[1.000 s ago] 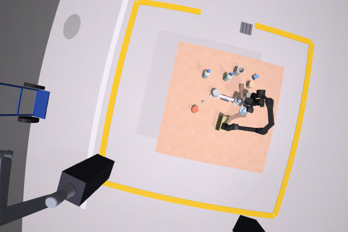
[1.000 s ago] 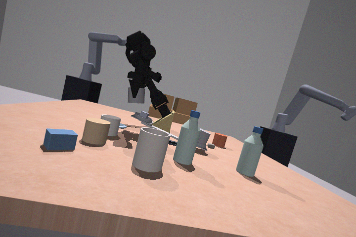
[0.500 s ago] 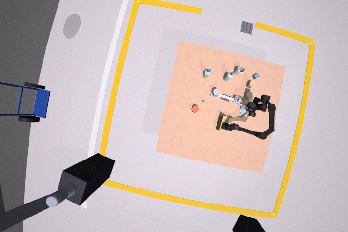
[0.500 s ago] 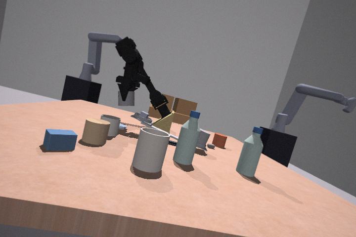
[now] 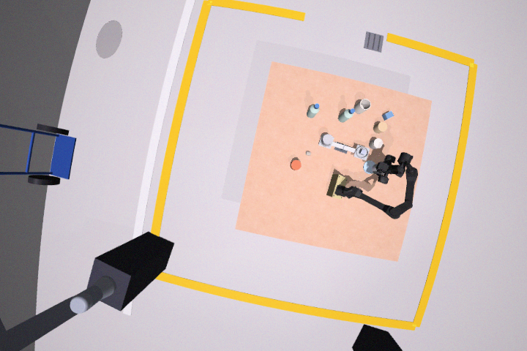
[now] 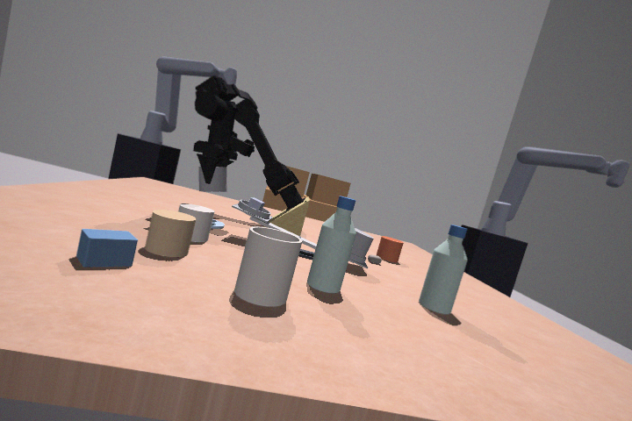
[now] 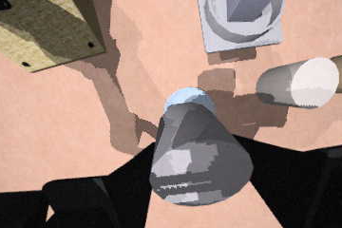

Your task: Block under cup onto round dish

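Observation:
My gripper [image 5: 379,168] [image 6: 211,171] [image 7: 189,141] is shut on a grey cup [image 6: 213,181] [image 7: 199,152] and holds it in the air, off the balance. The balance [image 5: 342,146] [image 6: 282,231] is tilted. Its bared end pad [image 7: 240,40] carries a small grey-blue block [image 5: 360,152] [image 6: 256,202] [image 7: 242,9]. The other cup [image 5: 325,139] [image 6: 360,246] stands on the far end. The light blue round dish [image 5: 367,167] [image 6: 217,224] [image 7: 184,98] lies on the table, and in the wrist view it peeks out from behind the held cup.
Around the balance stand a white cylinder [image 5: 376,142] [image 6: 197,220] [image 7: 299,83], a tan cylinder [image 5: 380,126] [image 6: 168,233], a blue box [image 5: 387,115] [image 6: 106,248], a grey mug [image 5: 361,105] [image 6: 267,265], two bottles [image 5: 312,110] [image 5: 345,114] [image 6: 333,248] [image 6: 443,270], an orange cylinder [image 5: 296,164] [image 6: 389,248] and the arm's tan base [image 5: 336,185] [image 7: 41,30].

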`<state>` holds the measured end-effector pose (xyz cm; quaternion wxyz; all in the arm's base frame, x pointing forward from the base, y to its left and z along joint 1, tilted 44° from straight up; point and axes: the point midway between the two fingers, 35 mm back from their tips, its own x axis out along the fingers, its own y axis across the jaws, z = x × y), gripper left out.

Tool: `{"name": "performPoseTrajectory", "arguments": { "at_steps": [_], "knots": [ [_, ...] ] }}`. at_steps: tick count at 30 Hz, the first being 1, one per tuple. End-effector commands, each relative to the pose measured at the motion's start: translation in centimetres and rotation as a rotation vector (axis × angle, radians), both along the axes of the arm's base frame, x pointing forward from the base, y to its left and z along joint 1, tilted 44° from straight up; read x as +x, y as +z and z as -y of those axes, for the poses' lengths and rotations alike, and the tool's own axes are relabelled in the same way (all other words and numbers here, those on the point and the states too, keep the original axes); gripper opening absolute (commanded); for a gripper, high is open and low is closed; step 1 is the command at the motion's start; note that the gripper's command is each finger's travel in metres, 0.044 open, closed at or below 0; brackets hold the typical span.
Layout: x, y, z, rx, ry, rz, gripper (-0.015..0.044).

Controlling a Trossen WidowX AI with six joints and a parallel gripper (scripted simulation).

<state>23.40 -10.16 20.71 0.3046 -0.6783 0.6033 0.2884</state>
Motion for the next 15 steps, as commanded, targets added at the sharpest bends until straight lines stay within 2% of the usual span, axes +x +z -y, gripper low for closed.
{"name": "performPoseTrajectory", "arguments": {
  "at_steps": [1,15],
  "knots": [
    [-1.3,0.0,1.1,-0.002,0.003,-0.003,0.0],
    [-5.0,0.5,4.1,-0.037,-0.001,0.004,0.0]
  ]
}}
